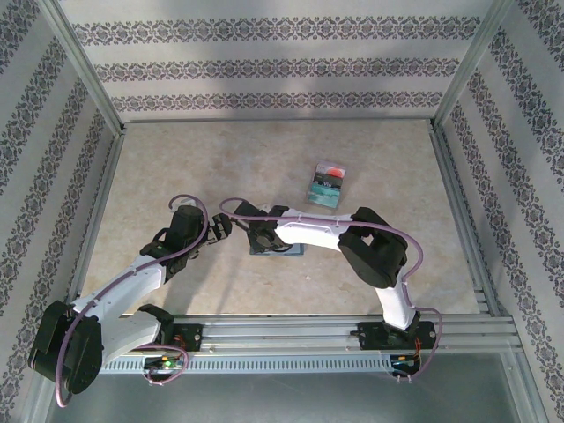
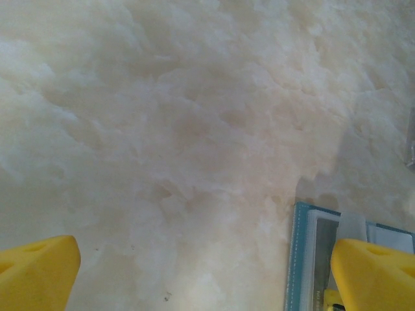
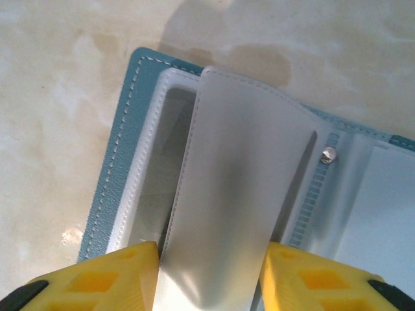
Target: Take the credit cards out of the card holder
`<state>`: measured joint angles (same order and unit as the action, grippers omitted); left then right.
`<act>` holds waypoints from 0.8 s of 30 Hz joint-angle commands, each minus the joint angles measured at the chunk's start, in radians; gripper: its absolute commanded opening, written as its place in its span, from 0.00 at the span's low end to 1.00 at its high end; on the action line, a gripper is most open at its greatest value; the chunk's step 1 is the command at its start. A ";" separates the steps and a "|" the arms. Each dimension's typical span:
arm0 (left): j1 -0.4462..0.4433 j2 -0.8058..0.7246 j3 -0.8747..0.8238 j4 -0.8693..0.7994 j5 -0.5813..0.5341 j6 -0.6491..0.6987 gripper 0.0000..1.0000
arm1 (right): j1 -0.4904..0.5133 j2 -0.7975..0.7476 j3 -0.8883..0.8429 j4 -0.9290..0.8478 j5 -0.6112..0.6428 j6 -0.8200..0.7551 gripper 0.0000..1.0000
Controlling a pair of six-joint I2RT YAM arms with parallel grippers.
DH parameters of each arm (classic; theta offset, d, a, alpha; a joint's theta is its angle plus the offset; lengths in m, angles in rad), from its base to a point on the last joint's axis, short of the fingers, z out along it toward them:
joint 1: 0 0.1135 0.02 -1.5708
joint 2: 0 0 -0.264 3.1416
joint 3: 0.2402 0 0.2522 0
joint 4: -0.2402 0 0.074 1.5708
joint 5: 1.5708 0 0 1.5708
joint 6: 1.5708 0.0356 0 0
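The teal-blue card holder (image 1: 284, 250) lies open on the table, blue-grey pockets up. My right gripper (image 1: 263, 240) is down on it. In the right wrist view a clear sleeve (image 3: 227, 181) of the holder (image 3: 120, 162) stands up between my yellow fingertips (image 3: 123, 275), touching both, with the gripper (image 3: 211, 278) part open. My left gripper (image 2: 204, 275) hangs open just left of the holder (image 2: 299, 259), its right fingertip (image 2: 373, 272) over the holder's edge. Red-orange, teal and dark credit cards (image 1: 328, 181) lie in a small pile further back on the right.
The marble-patterned tabletop (image 1: 220, 167) is bounded by patterned walls and aluminium frame rails (image 1: 458, 203). A small metal snap stud (image 3: 329, 154) sits on the holder's spine. Both arms cross the table's near middle.
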<state>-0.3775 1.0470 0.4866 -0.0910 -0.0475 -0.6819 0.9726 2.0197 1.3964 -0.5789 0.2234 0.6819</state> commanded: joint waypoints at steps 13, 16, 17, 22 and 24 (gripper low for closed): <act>-0.036 -0.004 0.037 0.027 0.108 0.050 0.93 | -0.049 -0.118 -0.117 -0.073 0.101 0.020 0.47; -0.068 0.021 0.044 0.040 0.102 0.056 0.88 | -0.058 -0.139 -0.147 -0.068 0.106 0.032 0.46; -0.078 0.030 0.048 0.045 0.100 0.058 0.85 | -0.061 -0.144 -0.157 -0.063 0.104 0.035 0.46; -0.159 0.114 0.081 0.074 0.085 0.077 0.74 | -0.085 -0.167 -0.208 -0.031 0.076 0.055 0.44; -0.191 0.151 0.098 0.087 0.085 0.082 0.68 | -0.089 -0.180 -0.224 -0.026 0.075 0.060 0.43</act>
<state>-0.5308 1.1656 0.5488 -0.0532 0.0452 -0.6270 0.8944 1.8816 1.1984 -0.6083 0.2943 0.7128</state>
